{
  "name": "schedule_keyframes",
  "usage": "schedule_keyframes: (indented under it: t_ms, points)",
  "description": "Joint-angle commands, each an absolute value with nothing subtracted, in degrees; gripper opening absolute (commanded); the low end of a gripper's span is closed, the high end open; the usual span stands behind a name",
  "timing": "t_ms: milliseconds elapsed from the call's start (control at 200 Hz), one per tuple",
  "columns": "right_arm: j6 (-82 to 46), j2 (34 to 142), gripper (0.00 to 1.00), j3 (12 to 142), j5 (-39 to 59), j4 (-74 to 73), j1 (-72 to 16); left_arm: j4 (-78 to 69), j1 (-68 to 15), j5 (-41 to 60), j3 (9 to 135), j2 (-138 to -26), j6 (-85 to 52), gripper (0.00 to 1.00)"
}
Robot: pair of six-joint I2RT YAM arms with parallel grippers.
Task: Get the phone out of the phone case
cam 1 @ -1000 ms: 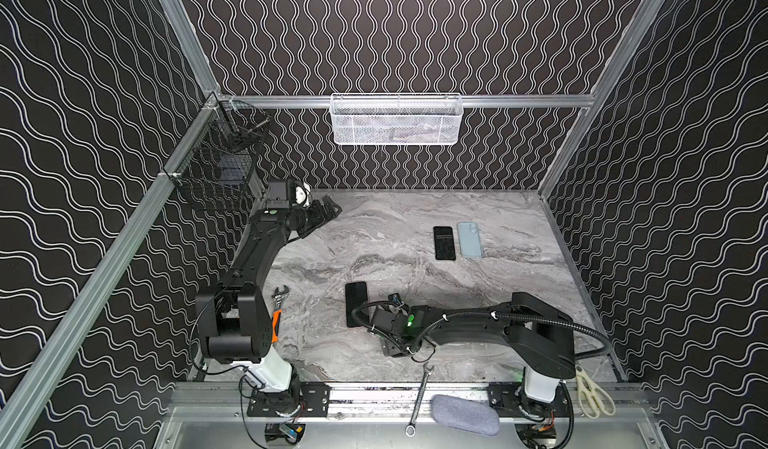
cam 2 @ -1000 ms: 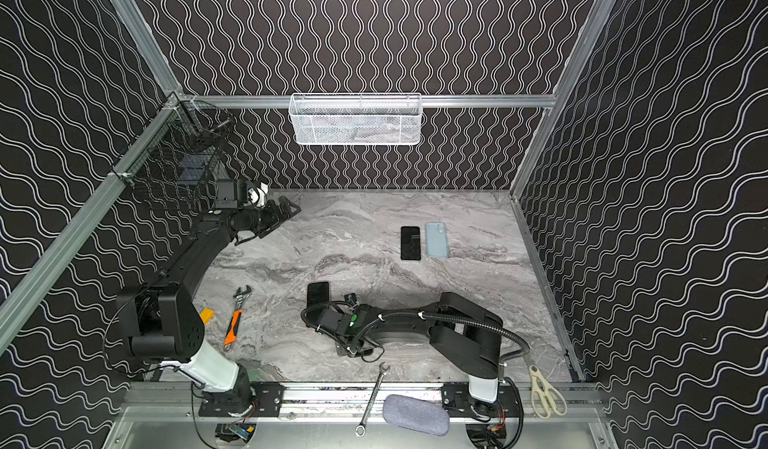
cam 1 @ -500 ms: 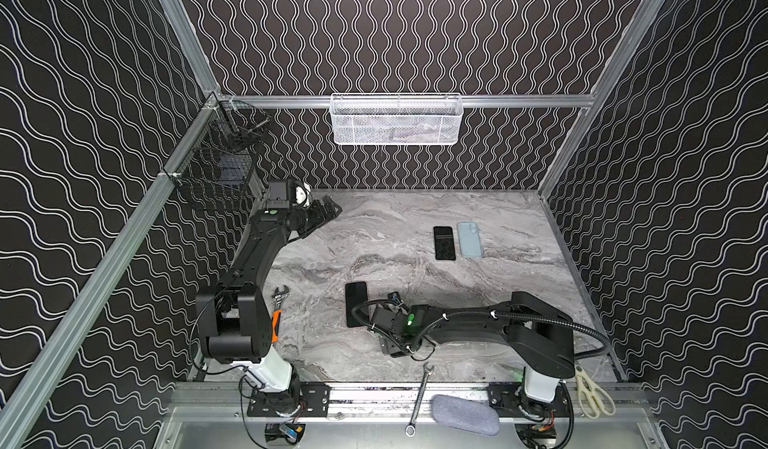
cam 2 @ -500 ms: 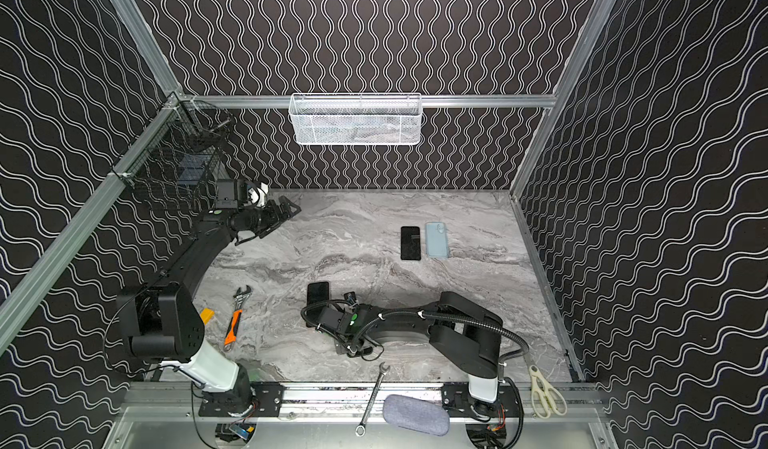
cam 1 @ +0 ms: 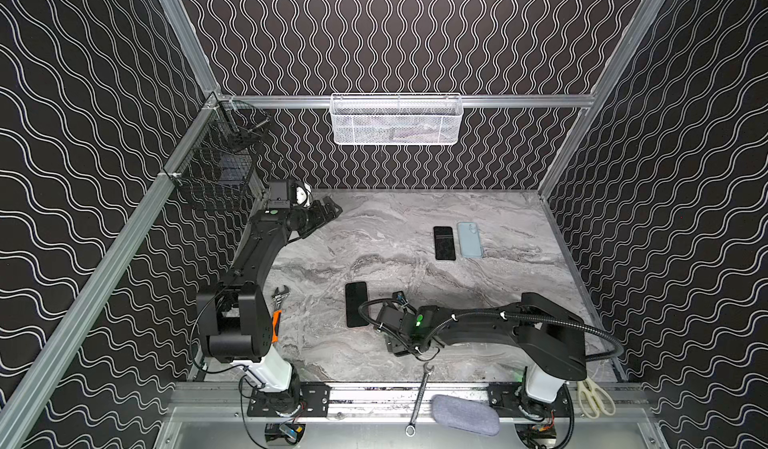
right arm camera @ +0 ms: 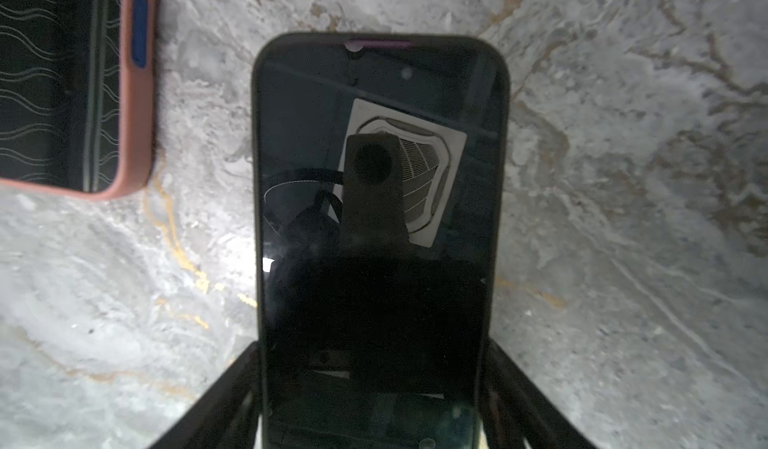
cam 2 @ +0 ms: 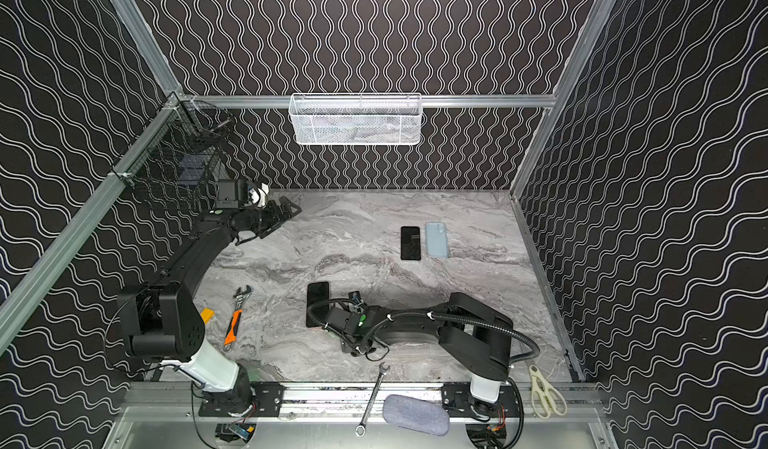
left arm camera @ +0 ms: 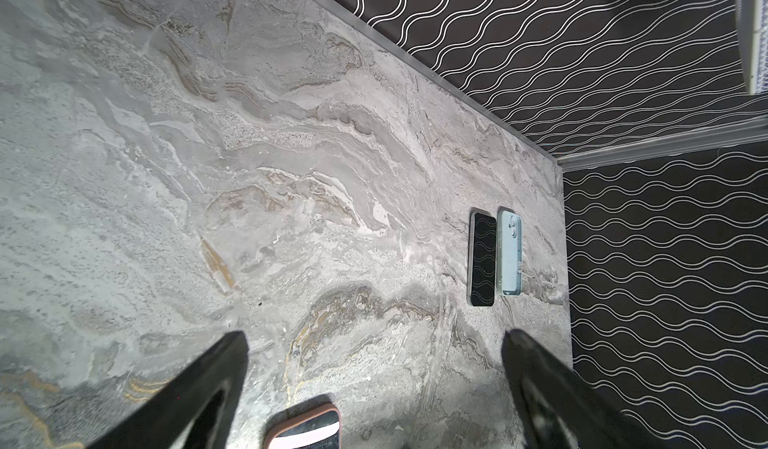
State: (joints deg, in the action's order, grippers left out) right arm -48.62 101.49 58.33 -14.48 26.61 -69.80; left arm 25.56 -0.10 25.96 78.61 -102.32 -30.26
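Over veined marble, flanks glossy round-cornered phone with right gripper, grip unclear, end cropped; holds left gripper wide, empty.

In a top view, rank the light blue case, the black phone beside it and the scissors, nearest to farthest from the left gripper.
From the left gripper:
1. black phone, right of centre.
2. light blue case, beyond it.
3. scissors, front right corner.

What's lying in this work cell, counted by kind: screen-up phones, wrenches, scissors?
Screen-up phones: 3 (bare black phone, phone in a salmon-pink case, dark phone between the fingers of the right claw)
Wrenches: 2 (orange-handled adjustable wrench, silver combination spanner)
Scissors: 1 (cream-handled scissors)
Total: 6
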Motion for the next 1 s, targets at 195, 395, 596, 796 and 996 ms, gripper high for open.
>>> schedule_keyframes:
  t_ms: [195, 395, 596, 796, 996]
  points:
    - [-47.09, 101.76, 0.71, 57.99, -11.47, 26.75, -67.42, 24.43, -1.98, 28.31, 78.49, -101.57, -32.26, 0.99]
    - [-45.5, 101.44, 0.7, 58.13, -11.54, 25.41, -66.04, 23.65, -2.46, 31.59, 73.21, -97.91, -34.8, 0.99]
    - [-44.24, 98.83, 0.68, 55.93, -11.08, 23.04, -63.9, 16.19, -3.45, 36.79, 62.04, -92.32, -41.35, 0.99]
    - [-42.89, 95.35, 0.67, 55.04, -11.04, 22.54, -61.43, 10.63, -9.5, 36.82, 52.1, -87.25, -46.43, 0.99]
    - [-41.25, 92.46, 0.67, 54.81, -10.78, 22.5, -59.47, 2.45, -15.96, 38.52, 42.98, -86.06, -53.15, 0.99]
